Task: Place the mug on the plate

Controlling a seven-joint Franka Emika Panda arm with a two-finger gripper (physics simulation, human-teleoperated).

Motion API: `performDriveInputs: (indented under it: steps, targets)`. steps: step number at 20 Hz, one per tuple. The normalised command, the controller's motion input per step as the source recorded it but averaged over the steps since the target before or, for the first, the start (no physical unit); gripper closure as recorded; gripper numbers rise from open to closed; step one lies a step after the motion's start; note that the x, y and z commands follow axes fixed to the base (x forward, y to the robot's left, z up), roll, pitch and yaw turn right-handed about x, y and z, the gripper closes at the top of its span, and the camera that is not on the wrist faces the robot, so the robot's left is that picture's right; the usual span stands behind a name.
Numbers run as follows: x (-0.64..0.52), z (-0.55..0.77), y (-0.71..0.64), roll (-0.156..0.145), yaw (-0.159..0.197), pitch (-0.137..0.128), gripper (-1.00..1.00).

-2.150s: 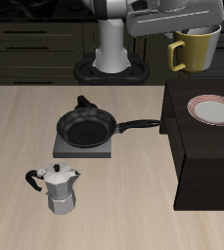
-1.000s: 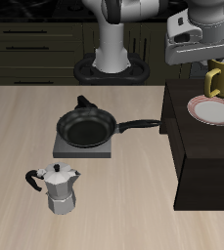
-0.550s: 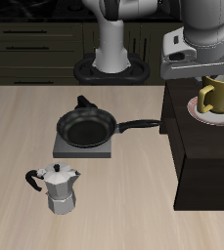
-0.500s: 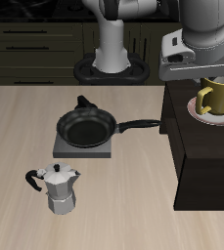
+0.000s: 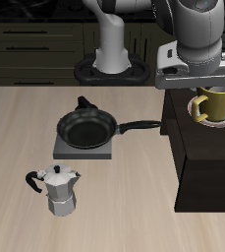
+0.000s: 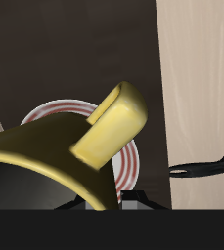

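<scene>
The olive-yellow mug (image 5: 220, 104) hangs upright in my gripper (image 5: 219, 91), which is shut on its rim. It sits low over the small white plate with the reddish ringed rim (image 5: 195, 105), which lies on a dark raised block. I cannot tell whether the mug touches the plate. In the wrist view the mug's yellow wall (image 6: 35, 156) and loop handle (image 6: 112, 125) fill part of the frame, with the plate's rim (image 6: 130, 166) showing just behind them. Most of the plate is hidden by the mug.
The dark raised block (image 5: 207, 162) stands at the table's edge. A black frying pan (image 5: 86, 128) rests on a grey pad mid-table, its handle (image 6: 203, 168) pointing at the block. A silver moka pot (image 5: 59, 189) stands nearer the table's front edge.
The gripper has carried the mug from high behind the block down over the plate. The mug's handle still shows on its left.
</scene>
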Motion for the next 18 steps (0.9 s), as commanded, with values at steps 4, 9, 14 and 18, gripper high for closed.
performDriveInputs:
  steps: [4, 9, 14, 18]
  targets:
    - [-0.1, -0.24, 0.16, 0.034, 0.049, 0.022, 1.0]
    - [-0.08, 0.11, 0.04, -0.003, 0.011, -0.002, -1.0]
    - [-0.08, 0.2, -0.05, -0.003, 0.032, -0.034, -1.0]
    - [0.02, 0.16, -0.17, -0.034, 0.01, 0.001, -1.0]
